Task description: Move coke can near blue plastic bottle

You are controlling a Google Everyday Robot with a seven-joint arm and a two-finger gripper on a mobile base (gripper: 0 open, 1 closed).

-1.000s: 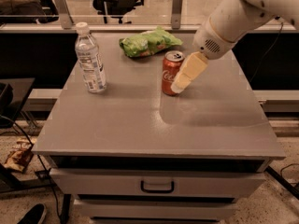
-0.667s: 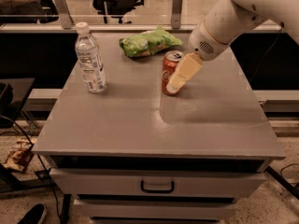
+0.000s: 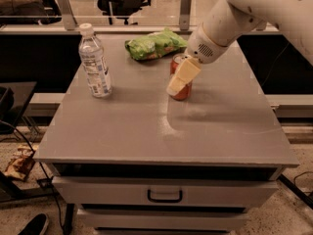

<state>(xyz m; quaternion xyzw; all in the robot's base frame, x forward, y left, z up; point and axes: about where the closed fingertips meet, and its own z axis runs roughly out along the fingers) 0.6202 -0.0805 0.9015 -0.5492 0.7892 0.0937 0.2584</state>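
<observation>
The coke can (image 3: pixel 183 93) is a small red can with a silver top, standing upright on the grey table (image 3: pixel 161 126), right of the middle. My gripper (image 3: pixel 179 82) is down at the can, and its cream part covers the can's front. The white arm reaches in from the upper right. The blue plastic bottle (image 3: pixel 94 62) is tall and clear with a white cap and a pale label. It stands upright near the table's left edge, well to the left of the can.
A green snack bag (image 3: pixel 155 44) lies at the back of the table, just behind the can. The table has a drawer with a dark handle (image 3: pixel 164 196) below its front edge. Chairs and a rail stand behind the table.
The arm's wrist has shifted a little to the left and down over the can. The can and the bottle stand where they were.
</observation>
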